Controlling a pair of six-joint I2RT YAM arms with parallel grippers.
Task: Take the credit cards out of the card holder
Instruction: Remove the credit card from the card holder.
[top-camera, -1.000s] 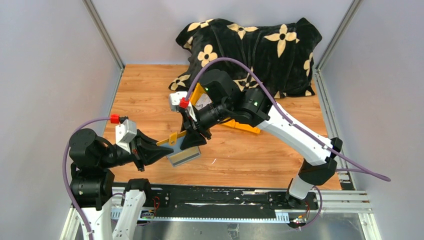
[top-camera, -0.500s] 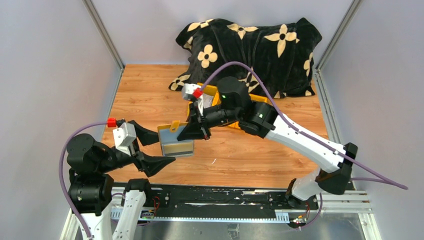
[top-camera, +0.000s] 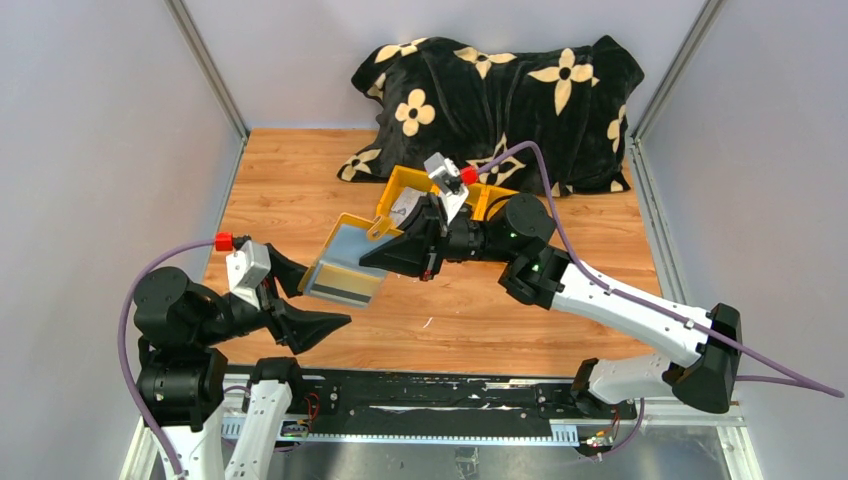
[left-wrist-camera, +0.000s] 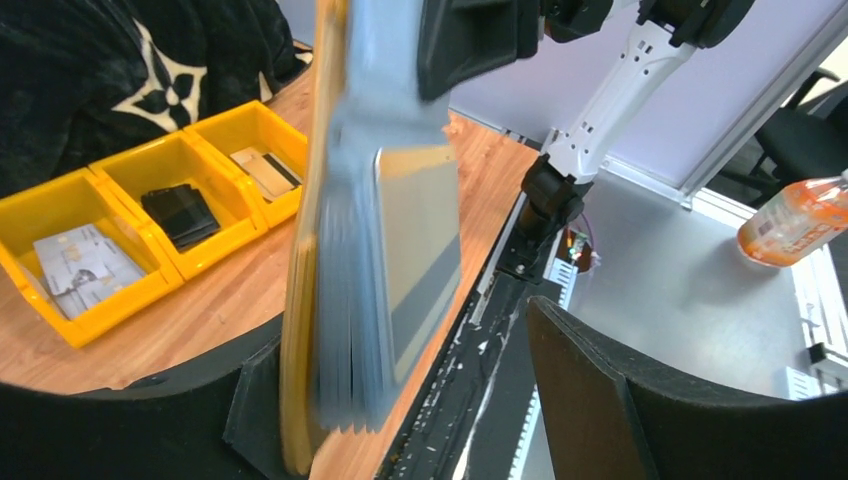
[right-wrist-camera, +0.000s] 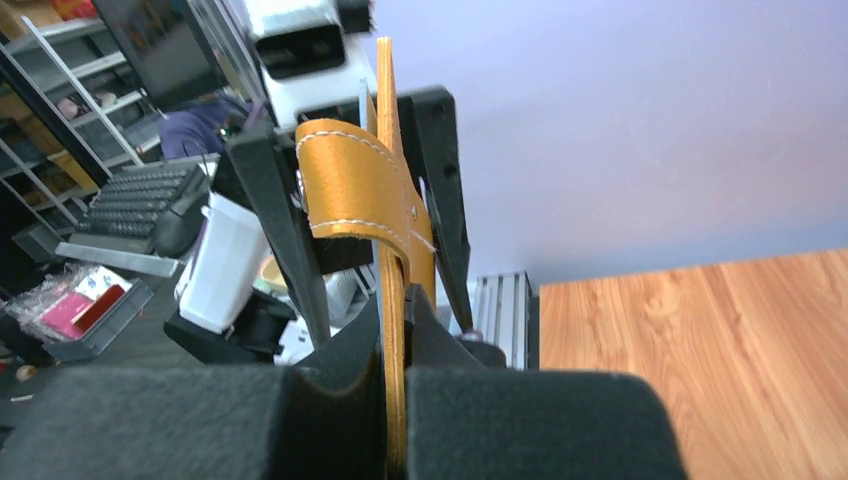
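Note:
My right gripper (top-camera: 385, 255) holds the card holder (top-camera: 345, 262) in the air over the table's front left. It is a mustard-yellow wallet with grey sleeves. In the right wrist view the gripper (right-wrist-camera: 395, 400) is shut on the yellow leaf just below the snap tab (right-wrist-camera: 360, 190). A pale credit card (top-camera: 338, 284) with a dark stripe shows in the outer sleeve. The left wrist view shows the blurred card holder (left-wrist-camera: 305, 300) and that credit card (left-wrist-camera: 425, 240) hanging between the spread fingers of my left gripper (left-wrist-camera: 430, 400). The left gripper (top-camera: 300, 298) is open, and the holder hangs close by one finger.
A yellow three-compartment bin (top-camera: 400, 182) stands behind the right wrist. In the left wrist view the bin (left-wrist-camera: 150, 150) holds pale cards and a black pouch (left-wrist-camera: 185, 212). A black floral blanket (top-camera: 500, 100) lies at the back. An orange bottle (left-wrist-camera: 800, 215) lies off the table.
The left gripper has let go of the card holder and opened wide. The right gripper has shut on it, carried it slightly back and tilted it as the right wrist swung right.

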